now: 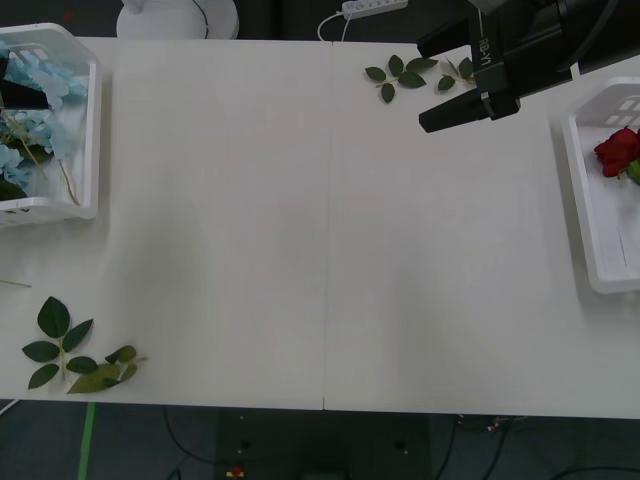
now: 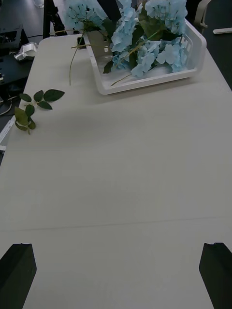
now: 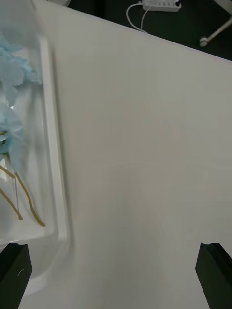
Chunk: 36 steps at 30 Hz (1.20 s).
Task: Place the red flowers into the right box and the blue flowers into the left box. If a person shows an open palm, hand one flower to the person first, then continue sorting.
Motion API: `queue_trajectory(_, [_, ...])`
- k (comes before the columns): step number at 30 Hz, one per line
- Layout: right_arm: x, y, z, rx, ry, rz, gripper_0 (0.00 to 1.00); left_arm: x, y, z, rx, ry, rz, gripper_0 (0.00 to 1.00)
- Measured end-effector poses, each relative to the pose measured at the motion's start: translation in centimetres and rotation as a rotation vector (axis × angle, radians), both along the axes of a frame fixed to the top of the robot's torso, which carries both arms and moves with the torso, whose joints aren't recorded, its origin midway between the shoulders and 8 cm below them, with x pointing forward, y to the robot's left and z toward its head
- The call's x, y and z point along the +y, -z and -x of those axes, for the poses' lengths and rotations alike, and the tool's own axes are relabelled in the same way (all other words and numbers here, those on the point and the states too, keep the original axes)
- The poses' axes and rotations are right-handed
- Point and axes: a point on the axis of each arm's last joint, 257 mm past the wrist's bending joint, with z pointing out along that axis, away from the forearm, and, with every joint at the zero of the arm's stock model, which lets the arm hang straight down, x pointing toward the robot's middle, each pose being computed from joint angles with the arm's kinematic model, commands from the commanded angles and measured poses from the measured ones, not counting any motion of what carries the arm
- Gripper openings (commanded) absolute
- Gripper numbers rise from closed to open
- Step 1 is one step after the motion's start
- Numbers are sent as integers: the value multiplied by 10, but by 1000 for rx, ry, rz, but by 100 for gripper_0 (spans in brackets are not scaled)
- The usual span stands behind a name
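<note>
The blue flowers (image 1: 40,80) lie heaped in the left box (image 1: 85,140) at the table's far left; the right wrist view has those blue flowers (image 2: 145,29) in the same box (image 2: 145,84). A red flower (image 1: 617,150) rests in the right box (image 1: 590,230) at the table's right edge. My right gripper (image 1: 435,85) hangs open and holds nothing over the back right of the table, near the right box; its black fingers (image 2: 19,270) stand wide apart. My left gripper (image 3: 116,275) is open and holds nothing, just beside the left box's rim (image 3: 53,159) and blue flowers (image 3: 12,125).
One loose green leaf sprig (image 1: 410,72) lies at the back of the table near my right gripper, and another (image 1: 75,355) at the front left corner. A white power strip (image 1: 375,6) and a white round base (image 1: 180,18) sit behind the table's far edge.
</note>
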Motion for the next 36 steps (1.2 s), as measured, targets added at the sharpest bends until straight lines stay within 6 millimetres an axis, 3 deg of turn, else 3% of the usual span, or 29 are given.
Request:
queue_trajectory(7, [0, 0, 0, 0, 0, 0, 100, -36, -2, 46, -128, 92, -44, 100])
queue_trajectory(17, [0, 0, 0, 0, 0, 0, 100, -117, 30, 121, -149, 454, -184, 100])
queue_trajectory(23, [0, 0, 0, 0, 0, 0, 100, -154, 32, 136, -215, 582, -80, 100])
queue_trajectory(30, [0, 0, 0, 0, 0, 0, 100, -179, 3, 136, -610, 848, -114, 100])
queue_trajectory(36, [0, 0, 0, 0, 0, 0, 100, -192, -12, 141, -606, 871, -1, 100])
